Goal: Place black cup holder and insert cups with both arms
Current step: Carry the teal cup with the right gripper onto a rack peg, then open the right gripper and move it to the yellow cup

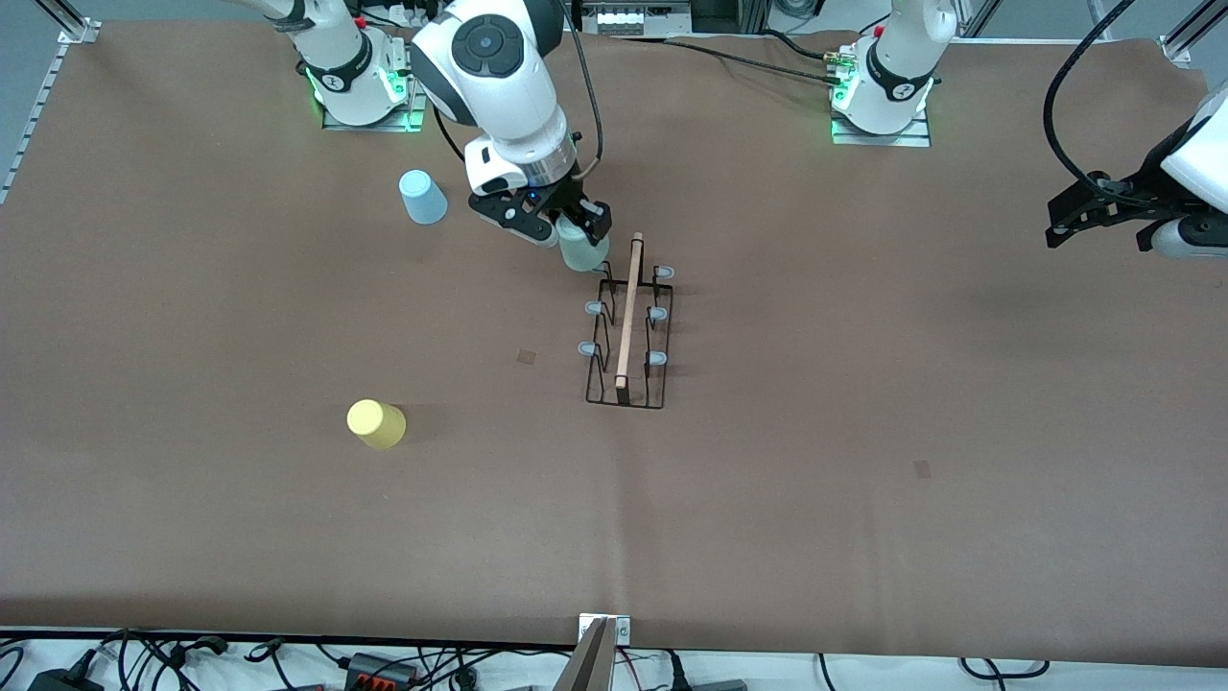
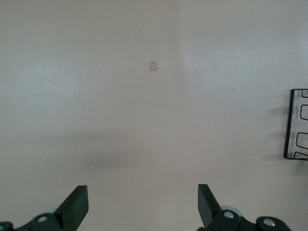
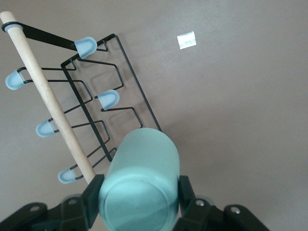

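The black cup holder (image 1: 628, 331) stands mid-table with its wooden rod handle (image 1: 629, 307) on top and grey-blue peg tips; it also shows in the right wrist view (image 3: 91, 106). My right gripper (image 1: 566, 226) is shut on the pale green cup (image 1: 582, 248), mouth down, over the rack's end nearest the robot bases; the cup (image 3: 142, 180) fills the right wrist view between the fingers (image 3: 185, 190). The light blue cup (image 1: 422, 197) and the yellow cup (image 1: 376, 424) stand upside down on the table. My left gripper (image 1: 1070, 219) waits open and empty at the left arm's end of the table.
A corner of the rack (image 2: 297, 125) shows at the edge of the left wrist view, with a small tape mark (image 2: 153, 65) on the brown table cover. Another tape mark (image 1: 527, 356) lies beside the rack. Cables run along the table's front edge (image 1: 384, 662).
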